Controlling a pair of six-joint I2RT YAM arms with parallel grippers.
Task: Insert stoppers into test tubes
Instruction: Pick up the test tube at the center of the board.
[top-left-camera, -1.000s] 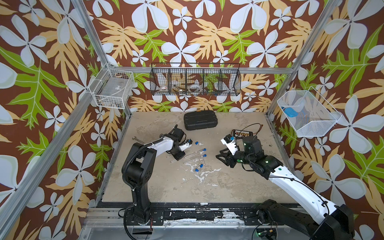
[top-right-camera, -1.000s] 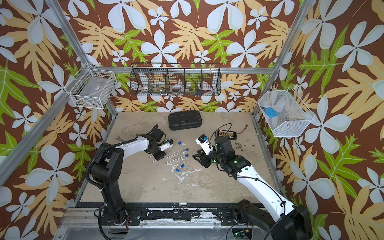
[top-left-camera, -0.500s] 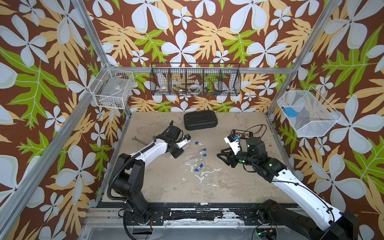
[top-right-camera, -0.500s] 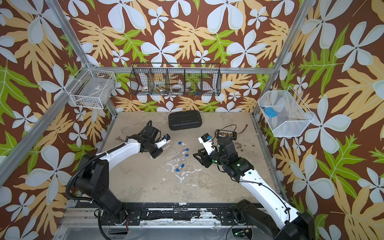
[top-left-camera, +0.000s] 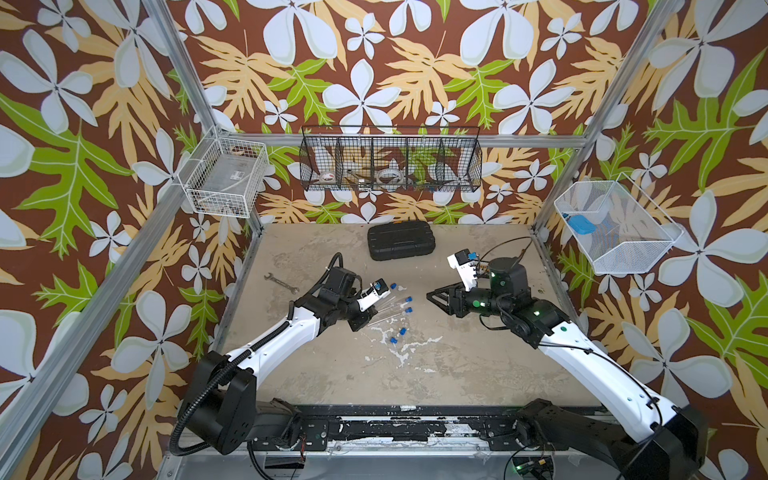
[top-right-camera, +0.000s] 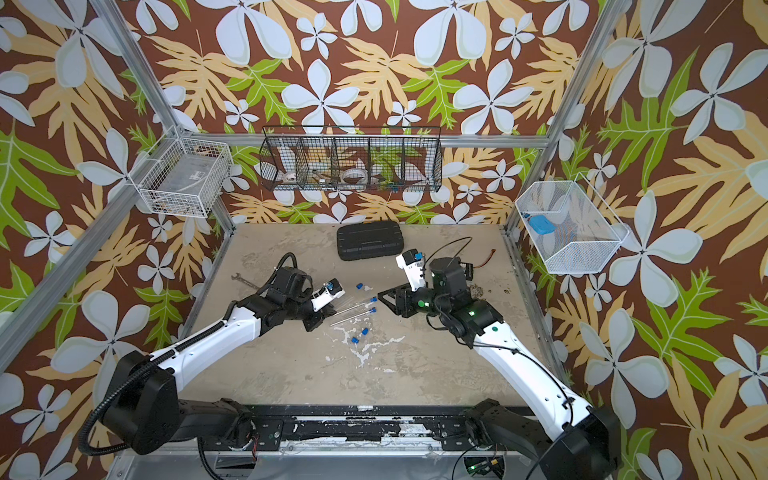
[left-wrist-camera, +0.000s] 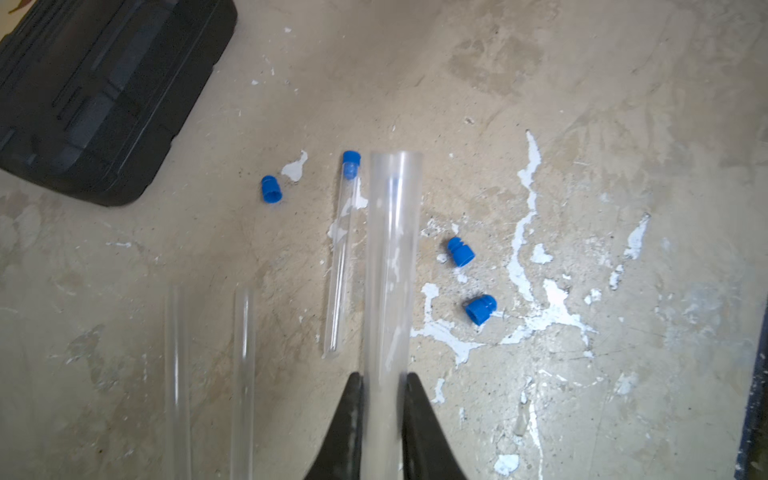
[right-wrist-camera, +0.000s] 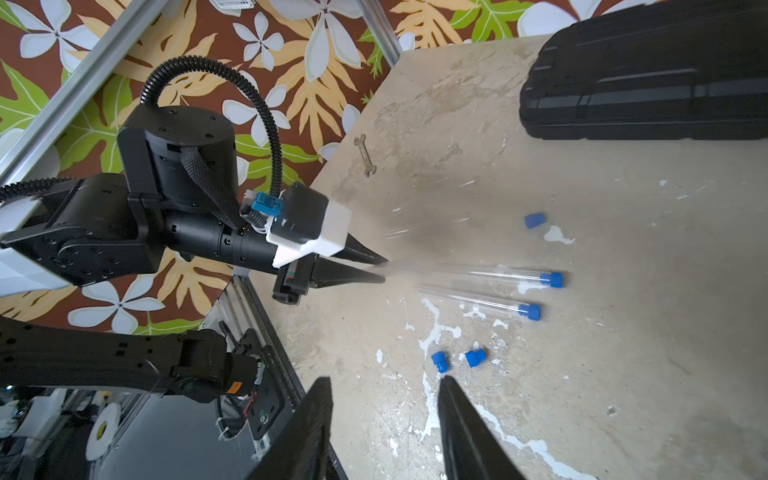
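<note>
Squarely inside left claw (left-wrist-camera: 384, 377): test tube (left-wrist-camera: 395, 249).

Bright and even, lit softly from overhead; only faint, short shadows on the mottled beige tabletop (top-left-camera: 457, 374) under both arms. Crisp in both top views. Smeared by motion in the left wrist view: the gripped clear test tube (left-wrist-camera: 392, 266) and two clear tubes (left-wrist-camera: 243, 374) beside it. Ghostly in the right wrist view too; pale sheen across the ribbed black plastic case (right-wrist-camera: 644, 95).

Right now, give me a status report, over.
Left tool shut on unstoppered test tube. Right tool open, empty. Three stoppers loose, nothing blocking them.
</note>
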